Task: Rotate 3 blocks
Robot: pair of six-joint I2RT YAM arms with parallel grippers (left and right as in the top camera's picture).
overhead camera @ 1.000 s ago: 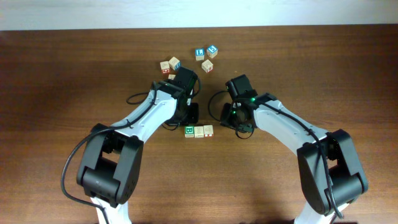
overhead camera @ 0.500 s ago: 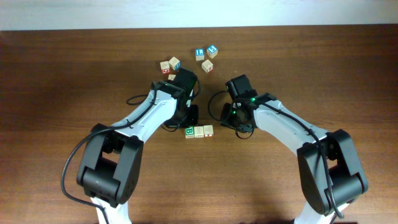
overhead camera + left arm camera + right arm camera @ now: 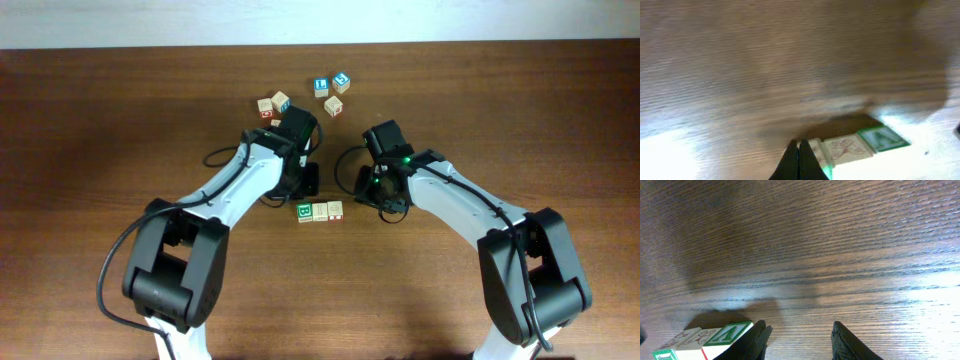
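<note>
Since a second ago almost nothing has shifted: the left arm's wrist has crept a touch toward the far side, and the three blocks lie where they were. They sit in a short touching row on the table point(image 3: 100, 130), near the middle and between the two arms: the green-faced block point(image 3: 305, 212) at the left end, the plain beige block point(image 3: 320, 211) in the middle and the red-trimmed block point(image 3: 335, 210) at the right end. The left gripper point(image 3: 303, 190) hangs just on the far side of the row's left end with its fingers point(image 3: 792, 161) pressed together on nothing; its wrist view shows the row just past the tips. The right gripper point(image 3: 386, 205) stands to the right of the row, about half spread, with only bare wood between its fingers point(image 3: 847, 341). Its other finger is close beside the red-trimmed block; whether they touch cannot be told. Other loose cubes point(image 3: 330, 90) lie scattered farther back.
</note>
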